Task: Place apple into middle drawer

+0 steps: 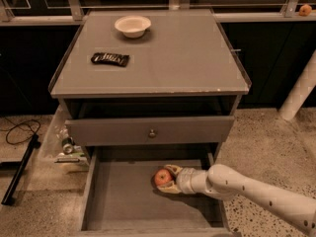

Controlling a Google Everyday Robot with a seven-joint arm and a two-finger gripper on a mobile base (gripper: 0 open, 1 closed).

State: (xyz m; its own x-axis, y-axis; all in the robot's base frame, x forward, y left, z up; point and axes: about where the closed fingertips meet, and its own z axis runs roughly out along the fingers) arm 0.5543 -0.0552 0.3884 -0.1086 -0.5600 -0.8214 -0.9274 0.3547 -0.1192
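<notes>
1. Gripper (167, 179) sits inside the pulled-out middle drawer (118, 199), right of centre, reaching in from the right side.
2. Fingers (173, 169) are opening around the apple (162, 177), one on its far side and one on its near side; nothing else is between them.
3. Apple is red with a paler patch and sits low over the drawer floor. Cannot tell whether it touches the floor or is just above it.
4. White arm (256, 196) runs from the lower right corner across the drawer's right wall to the gripper.
5. Middle drawer is wide, shallow and grey, with a plain floor and low side walls.
6. Top drawer (108, 131) is above it and only slightly out, with a small round knob (152, 132) at the centre of its front.
7. Cabinet top (187, 58) carries a white bowl (132, 25) near the back left and a dark snack packet (110, 59) in front of it, the two apart.
8. Small orange fruit (305, 9) sits on the ledge (256, 17) at the top right, well away from the cabinet.
9. Black cable (19, 130) lies on the speckled floor (266, 142) to the left; a white post (298, 95) stands at the right.
</notes>
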